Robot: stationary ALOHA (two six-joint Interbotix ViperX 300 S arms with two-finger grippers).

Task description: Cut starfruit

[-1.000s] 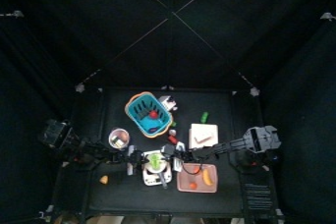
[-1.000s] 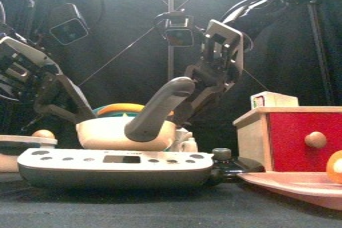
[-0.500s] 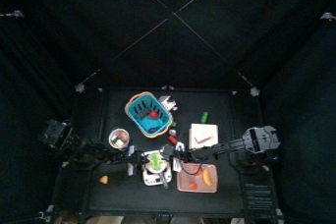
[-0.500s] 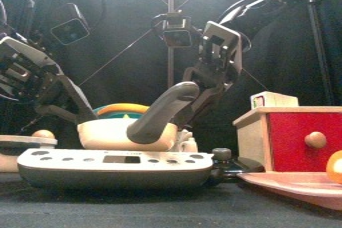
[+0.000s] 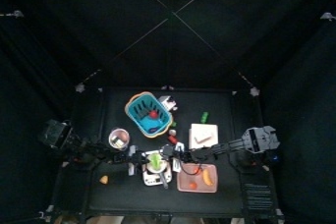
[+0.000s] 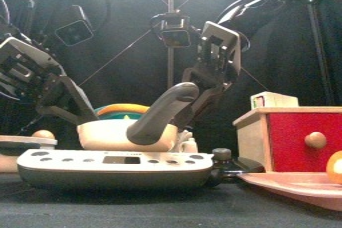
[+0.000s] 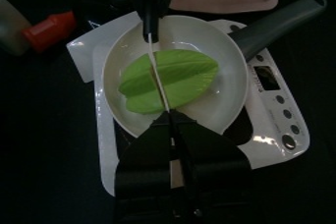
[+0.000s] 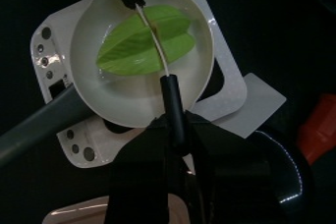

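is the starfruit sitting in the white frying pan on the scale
Yes, the left wrist view shows the green starfruit lying inside the white frying pan, which rests on the scale.

The top camera looks straight down from high above; the front camera looks level from the table's edge. Both wrist cameras look closely down at the same white frying pan.

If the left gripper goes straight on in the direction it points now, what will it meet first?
Most likely the starfruit lying in the white frying pan. The left gripper points right at it in the left wrist view, but how far above it sits is unclear.
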